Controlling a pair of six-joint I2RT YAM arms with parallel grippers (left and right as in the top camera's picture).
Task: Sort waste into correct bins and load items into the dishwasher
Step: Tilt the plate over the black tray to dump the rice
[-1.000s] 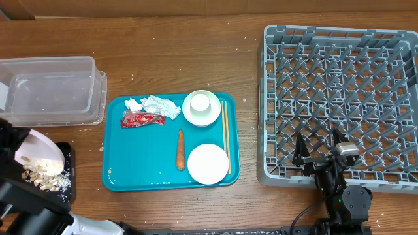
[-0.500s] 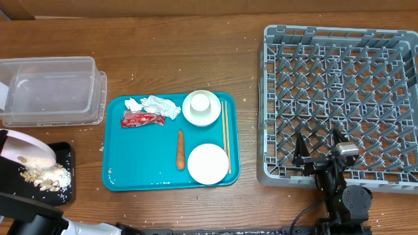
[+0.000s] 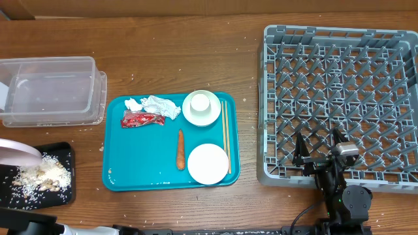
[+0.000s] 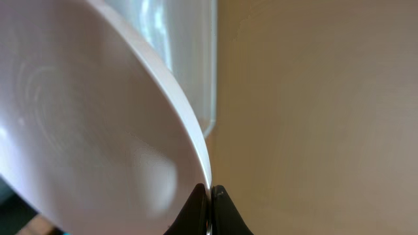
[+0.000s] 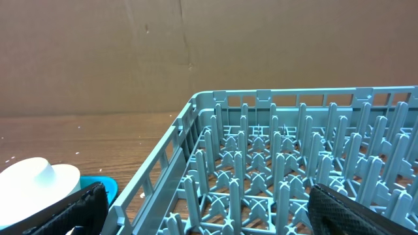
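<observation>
My left gripper (image 4: 210, 194) is shut on the rim of a white plate (image 4: 98, 117). The plate (image 3: 16, 151) hangs steeply tilted over the black tray (image 3: 65, 189) at the table's left edge. Pale rice-like scraps (image 3: 40, 175) lie piled on that tray. The clear tub (image 3: 49, 91) stands just behind it. On the teal tray (image 3: 140, 166) lie tissues (image 3: 153, 106), a red wrapper (image 3: 142, 119), a carrot (image 3: 180, 149), chopsticks (image 3: 225, 134), a bowl holding a small cup (image 3: 201, 108) and an upturned bowl (image 3: 208, 163). My right gripper (image 3: 320, 147) stands open over the near edge of the grey dish rack (image 3: 339, 78).
Rice grains are scattered on the wood round the black tray and tub. In the right wrist view the rack's pegs (image 5: 281, 163) fill the space between the fingers, with the upturned bowl (image 5: 36, 179) to the left. A cardboard wall stands behind the table.
The plate has swung left and tipped steeper. The scraps that lay on it have slid off onto the black tray. The right arm has not moved.
</observation>
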